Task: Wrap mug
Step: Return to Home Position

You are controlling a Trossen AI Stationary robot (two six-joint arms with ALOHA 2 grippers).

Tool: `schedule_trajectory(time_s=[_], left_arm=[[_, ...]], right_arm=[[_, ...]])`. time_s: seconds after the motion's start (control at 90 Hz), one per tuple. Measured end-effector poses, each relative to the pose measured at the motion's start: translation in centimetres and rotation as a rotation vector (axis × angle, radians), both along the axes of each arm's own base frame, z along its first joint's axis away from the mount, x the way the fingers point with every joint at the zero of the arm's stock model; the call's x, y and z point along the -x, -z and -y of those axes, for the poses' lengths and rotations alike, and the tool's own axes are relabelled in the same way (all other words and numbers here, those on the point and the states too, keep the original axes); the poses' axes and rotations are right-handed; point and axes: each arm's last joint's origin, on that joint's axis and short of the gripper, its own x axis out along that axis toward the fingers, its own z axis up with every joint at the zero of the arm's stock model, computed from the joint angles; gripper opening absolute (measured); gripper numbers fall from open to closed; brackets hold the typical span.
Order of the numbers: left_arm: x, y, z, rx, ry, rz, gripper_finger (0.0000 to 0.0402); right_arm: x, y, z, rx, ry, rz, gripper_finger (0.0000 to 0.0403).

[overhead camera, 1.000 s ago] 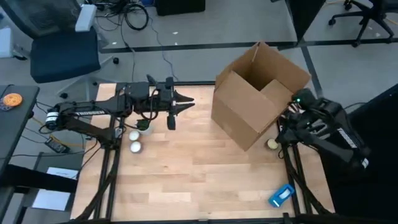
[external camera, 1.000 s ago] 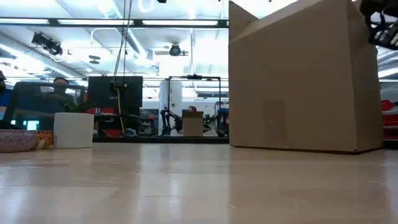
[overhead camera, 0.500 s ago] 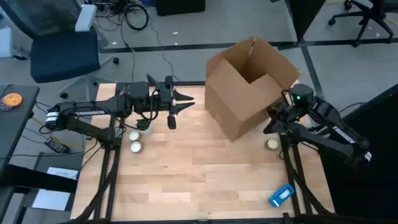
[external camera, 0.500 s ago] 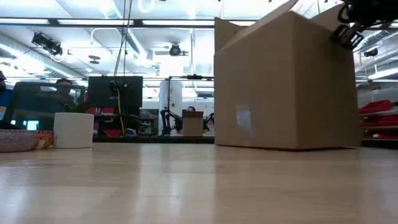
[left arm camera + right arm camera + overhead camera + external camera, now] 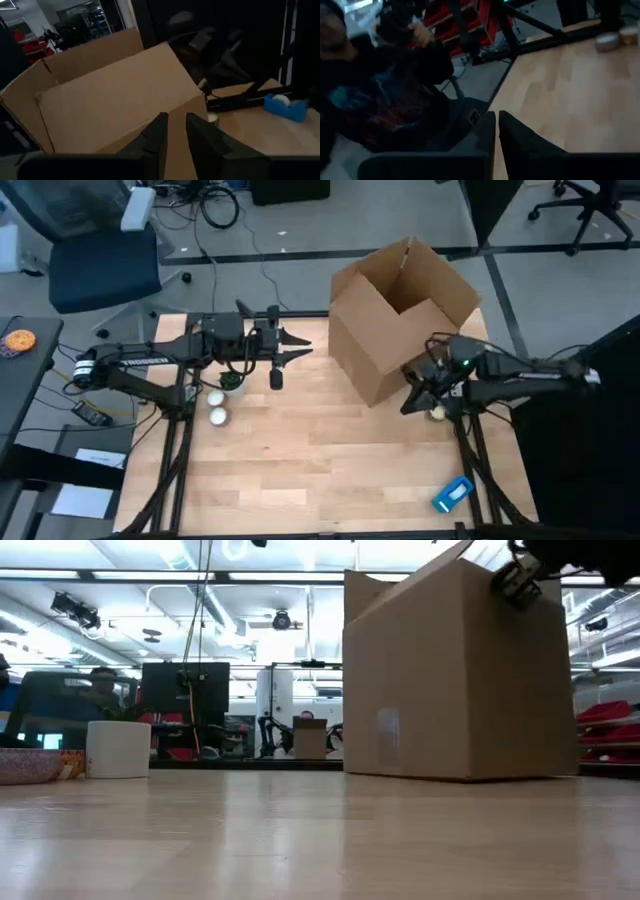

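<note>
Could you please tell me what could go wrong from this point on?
The right gripper hangs close beside the box, near its front corner; swinging away, it might knock the box askew. The box's flaps stand open, so nothing seals it against a jolt. A small round object lies by that gripper and might be struck.

High cam straight down, low cam at tabletop [image 5: 330, 460], both share box [image 5: 370, 350], wrist cams fwd

A blue tape dispenser [image 5: 452, 494] lies near a corner of the counter [image 5: 330, 470]. A white pot [image 5: 118, 748], perhaps holding a plant, stands well apart.
</note>
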Motion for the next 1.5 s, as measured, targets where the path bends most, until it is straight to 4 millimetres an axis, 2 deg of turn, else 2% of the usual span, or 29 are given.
schedule_trajectory(time_s=[0.156,0.333,0.433,0.722,0.833,0.933,1.1,1.267,1.5], left_arm=[[0.0,0.1,0.0,0.001,-0.012,-0.012,0.0053],[0.1,0.7,0.0,0.009,-0.020,-0.069,0.0053],[0.1,1.0,0.0,0.027,-0.021,-0.105,0.0053],[0.1,1.3,1.0,0.049,0.052,-0.130,0.0053],[-0.1,1.7,1.8,0.035,0.132,-0.072,0.0053],[0.0,3.2,2.1,0.034,0.158,-0.034,0.0053],[1.8,4.6,2.0,0.042,0.093,0.049,0.0053],[5.0,5.6,1.8,0.101,0.059,0.050,0.0053],[10.2,8.5,2.3,0.197,0.103,0.076,0.0053]], right_arm=[[-2.1,0.9,-1.0,0.114,0.002,0.033,0.0000],[-2.4,1.3,-0.7,0.155,0.087,0.009,0.0000],[-1.4,0.7,-0.6,0.189,0.133,0.043,0.0000],[3.5,-0.7,0.1,0.232,0.360,0.138,0.0000],[4.8,0.0,0.2,0.232,0.403,0.197,0.0000],[5.5,1.4,0.3,0.214,0.421,0.221,0.0000],[5.9,4.2,0.3,0.121,0.434,0.294,0.0000],[6.0,6.7,0.3,0.078,0.430,0.291,0.0000],[6.1,8.0,0.3,0.084,0.441,0.296,0.0000]])
